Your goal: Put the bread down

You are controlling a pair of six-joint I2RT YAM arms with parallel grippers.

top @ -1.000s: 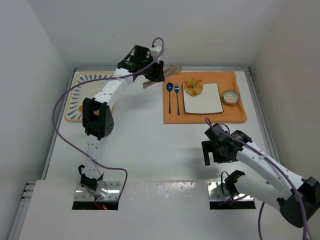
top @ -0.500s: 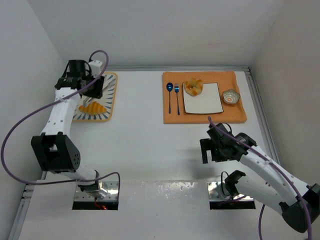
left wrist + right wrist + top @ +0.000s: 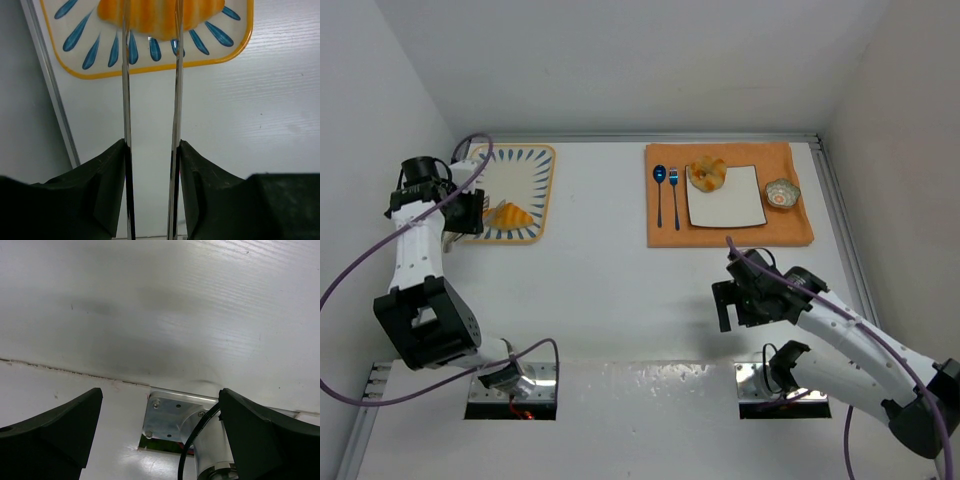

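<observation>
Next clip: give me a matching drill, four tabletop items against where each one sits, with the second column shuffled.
Items:
1. croissant
2. bun
3. small bowl
4. spoon

Places:
A. on the white plate
B. on the orange mat, right of the plate
C. on the patterned tray
D. on the orange mat, left of the plate

Pairs: 1-C, 2-A, 3-B, 4-D

1. Orange placemat [image 3: 800,232]: that's cloth, matt, softly textured.
2. On the placemat, the white plate [image 3: 740,210] looks smooth and glazed.
3. Well left of the placemat, the tray [image 3: 220,47] is glossy and smooth.
4. The croissant [image 3: 160,20] on it has a ridged golden crust with a slight sheen.
5. Table [image 3: 250,125]: white, matt, with fine grain lines like painted wood.
6. Left gripper [image 3: 151,15]: chunky matt black fingers holding thin, shiny metal tongs.
7. Right gripper [image 3: 161,392]: matt black too, above a bare metal bracket [image 3: 170,412].
</observation>
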